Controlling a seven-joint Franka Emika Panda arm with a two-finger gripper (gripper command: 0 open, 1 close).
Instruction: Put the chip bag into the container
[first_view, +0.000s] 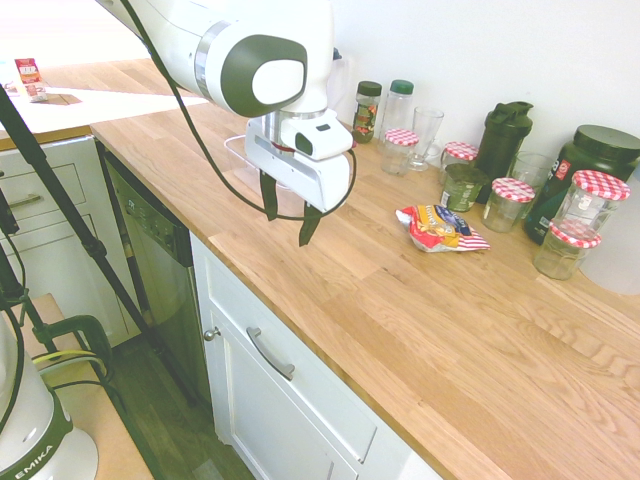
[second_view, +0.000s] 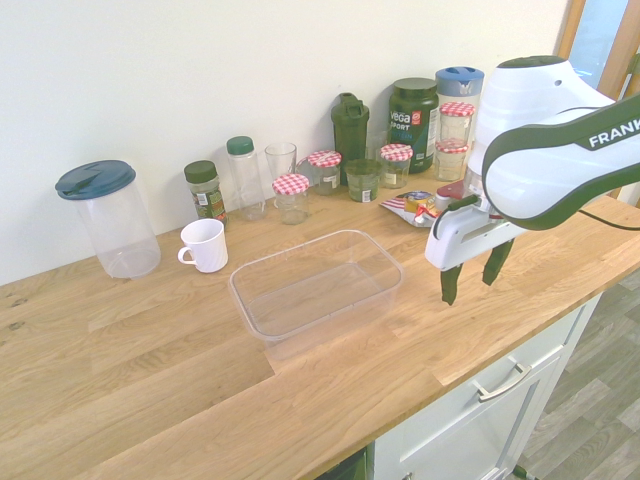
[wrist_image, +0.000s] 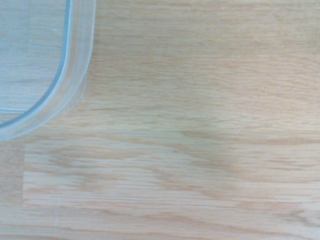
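The chip bag (first_view: 440, 228), crinkled red, yellow and orange with striped edges, lies flat on the wooden counter in front of the jars; in the second exterior view the chip bag (second_view: 415, 207) is partly hidden behind the arm. The container (second_view: 316, 283), a shallow clear plastic tub, stands empty mid-counter. Only a corner of the container (wrist_image: 65, 85) shows in the wrist view, and the container (first_view: 240, 152) is mostly hidden behind the arm in the first exterior view. My gripper (first_view: 289, 212) hangs open above bare counter between tub and bag, holding nothing; the second exterior view shows the gripper (second_view: 473, 275) near the front edge.
Glass jars with red-checked lids (first_view: 590, 200), dark bottles (first_view: 503, 135), spice jars (second_view: 205, 190) and a glass stand along the wall. A white mug (second_view: 205, 245) and a tall clear pitcher with blue lid (second_view: 105, 215) stand left of the tub.
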